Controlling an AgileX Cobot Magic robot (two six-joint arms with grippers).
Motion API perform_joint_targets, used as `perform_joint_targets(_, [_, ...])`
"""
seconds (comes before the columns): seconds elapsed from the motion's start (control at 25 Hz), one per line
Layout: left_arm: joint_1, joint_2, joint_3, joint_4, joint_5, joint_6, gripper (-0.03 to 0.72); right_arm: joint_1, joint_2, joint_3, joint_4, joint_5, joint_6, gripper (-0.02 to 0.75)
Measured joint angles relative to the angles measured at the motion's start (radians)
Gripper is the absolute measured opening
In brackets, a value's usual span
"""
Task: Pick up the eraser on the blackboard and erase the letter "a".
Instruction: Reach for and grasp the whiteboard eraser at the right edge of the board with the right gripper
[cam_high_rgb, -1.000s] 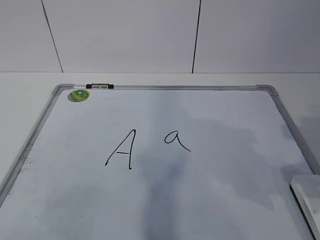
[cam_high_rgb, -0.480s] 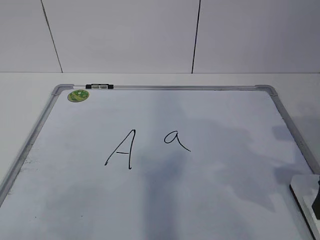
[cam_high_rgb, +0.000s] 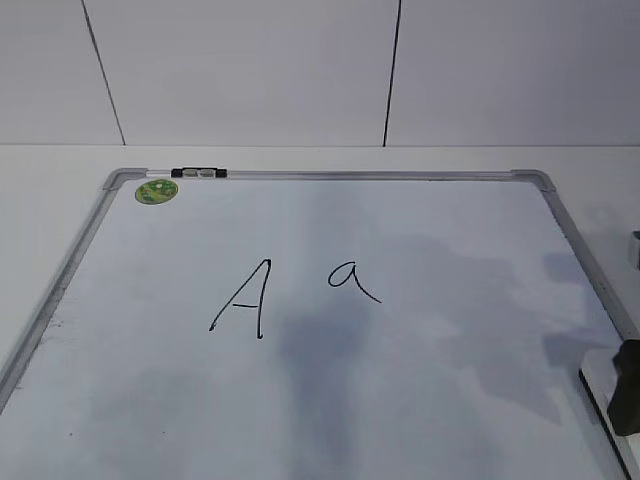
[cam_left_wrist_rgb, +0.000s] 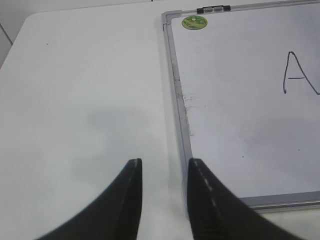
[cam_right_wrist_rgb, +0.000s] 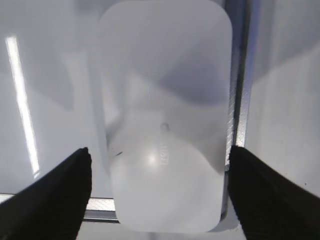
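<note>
The blackboard (cam_high_rgb: 400, 400) is a white board in a silver-grey frame, lying flat. On it are a capital "A" (cam_high_rgb: 245, 298) and, to its right, the small letter "a" (cam_high_rgb: 350, 278). The white rounded eraser (cam_right_wrist_rgb: 165, 115) lies at the board's near right corner beside the frame, and shows at the exterior view's right edge as the eraser (cam_high_rgb: 598, 368). My right gripper (cam_right_wrist_rgb: 160, 150) hangs open over it, one jaw on each side, neither visibly touching. One dark finger (cam_high_rgb: 627, 388) covers part of the eraser. My left gripper (cam_left_wrist_rgb: 165, 162) is open and empty over the table by the board's left frame (cam_left_wrist_rgb: 175, 75).
A round green sticker (cam_high_rgb: 157, 190) and a small black-and-white clip (cam_high_rgb: 199, 173) sit at the board's far left corner. White table (cam_left_wrist_rgb: 85, 100) surrounds the board, and a panelled wall (cam_high_rgb: 250, 70) rises behind it.
My right gripper's dark finger has come into the exterior view at the right edge and now sits over the eraser. The shadows on the board have shifted. The eraser and the left arm have not moved.
</note>
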Motion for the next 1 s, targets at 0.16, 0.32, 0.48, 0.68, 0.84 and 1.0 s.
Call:
perform_joint_targets(0.16, [0.000, 0.000, 0.000, 0.000, 0.000, 0.000, 0.235, 0.000, 0.015, 0.000, -0.005, -0.010, 0.007, 0.675])
perform_joint_targets(0.32, [0.000, 0.000, 0.000, 0.000, 0.000, 0.000, 0.235, 0.000, 0.015, 0.000, -0.022, -0.019, 0.022, 0.675])
perform_joint_targets(0.48, [0.000, 0.000, 0.000, 0.000, 0.000, 0.000, 0.235, 0.000, 0.015, 0.000, -0.037, -0.025, 0.026, 0.675])
perform_joint_targets(0.68, [0.000, 0.000, 0.000, 0.000, 0.000, 0.000, 0.235, 0.000, 0.015, 0.000, -0.039, -0.032, 0.028, 0.675])
perform_joint_targets(0.84, [0.000, 0.000, 0.000, 0.000, 0.000, 0.000, 0.235, 0.000, 0.015, 0.000, -0.039, -0.033, 0.028, 0.675])
perform_joint_targets(1.0, [0.000, 0.000, 0.000, 0.000, 0.000, 0.000, 0.235, 0.000, 0.026, 0.000, -0.037, -0.033, 0.026, 0.675])
